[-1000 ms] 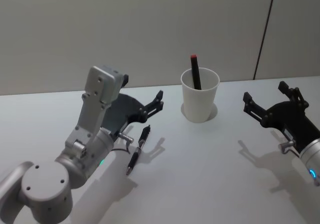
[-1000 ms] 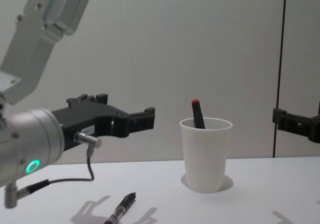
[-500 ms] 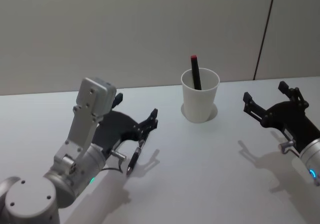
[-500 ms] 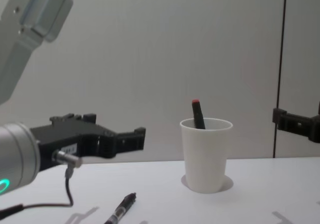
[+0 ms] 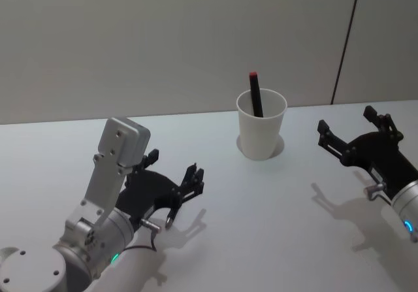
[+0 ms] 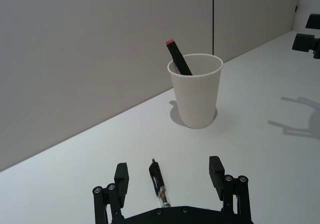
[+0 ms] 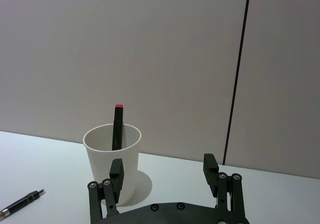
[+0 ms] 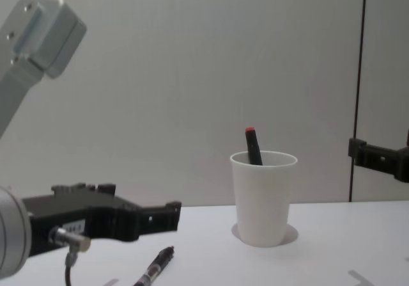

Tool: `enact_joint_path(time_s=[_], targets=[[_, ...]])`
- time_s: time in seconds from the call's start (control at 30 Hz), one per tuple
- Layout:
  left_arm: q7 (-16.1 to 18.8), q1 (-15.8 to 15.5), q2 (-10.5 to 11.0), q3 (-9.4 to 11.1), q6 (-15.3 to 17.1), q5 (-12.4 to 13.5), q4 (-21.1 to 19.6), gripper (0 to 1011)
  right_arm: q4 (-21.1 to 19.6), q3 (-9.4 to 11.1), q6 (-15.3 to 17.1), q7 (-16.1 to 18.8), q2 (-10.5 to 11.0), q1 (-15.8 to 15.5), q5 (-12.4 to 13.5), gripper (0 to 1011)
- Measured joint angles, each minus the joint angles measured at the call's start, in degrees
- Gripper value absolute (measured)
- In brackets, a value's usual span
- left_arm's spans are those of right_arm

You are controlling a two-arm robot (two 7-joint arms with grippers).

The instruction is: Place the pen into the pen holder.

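Note:
A black pen (image 6: 159, 185) lies flat on the white table, between the spread fingers of my left gripper (image 6: 168, 174), which is open and low over it. In the head view the left gripper (image 5: 175, 168) covers most of the pen (image 5: 171, 215). The pen holder (image 5: 261, 125) is a white paper cup standing farther back and to the right, also visible as the pen holder (image 8: 263, 196). A black marker with a red cap (image 5: 255, 95) leans inside it. My right gripper (image 5: 347, 125) hovers open to the right of the cup, holding nothing.
The white table (image 5: 274, 227) stretches between the two arms and in front of the cup. A grey wall with a dark vertical seam (image 5: 345, 40) stands right behind the cup.
My left gripper has come down and back toward me, so its open fingers now sit on either side of the pen. The pen, cup and right arm have not moved.

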Motion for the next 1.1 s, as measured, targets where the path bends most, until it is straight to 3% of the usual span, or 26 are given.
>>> enact_joint_path(time_s=[0.37,1.1], targets=[[2.15,1.71,-0.24,-0.07,3.72,-2.94,-0.84,1001,0.00,0.00,0.00,0.00,0.00,0.00,0.01,1001],[3.59,0.96,-3.43,0.03,8.85,-4.67,1.38,1001,0.00,0.00,0.00,0.00,0.00,0.00,0.00,1002]])
